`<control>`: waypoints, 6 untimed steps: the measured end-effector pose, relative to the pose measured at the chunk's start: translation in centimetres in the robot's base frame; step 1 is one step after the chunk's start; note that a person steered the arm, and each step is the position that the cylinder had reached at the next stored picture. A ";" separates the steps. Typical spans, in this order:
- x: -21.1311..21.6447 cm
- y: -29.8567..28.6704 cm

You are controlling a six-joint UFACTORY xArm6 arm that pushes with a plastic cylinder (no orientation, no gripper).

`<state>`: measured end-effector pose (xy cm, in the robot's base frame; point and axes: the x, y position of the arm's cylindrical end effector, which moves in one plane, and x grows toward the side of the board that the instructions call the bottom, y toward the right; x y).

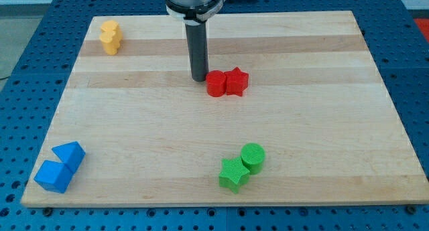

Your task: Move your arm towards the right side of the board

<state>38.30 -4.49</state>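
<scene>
My tip (199,79) stands on the wooden board (322,124) in the upper middle of the view. It is just left of a red cylinder (216,84), close to touching it. A red star (236,82) sits against the cylinder's right side. The rod (198,50) rises straight up to the arm at the view's top.
A yellow block (110,37) lies near the board's top left corner. A blue triangular block (70,155) and a blue cube (53,176) sit at the bottom left. A green cylinder (253,157) and a green star (233,174) touch at the bottom middle.
</scene>
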 end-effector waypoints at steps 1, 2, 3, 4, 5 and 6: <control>-0.1 0.0; -2.0 1.1; -4.3 7.7; -3.8 15.2; -0.7 14.5; 1.1 10.8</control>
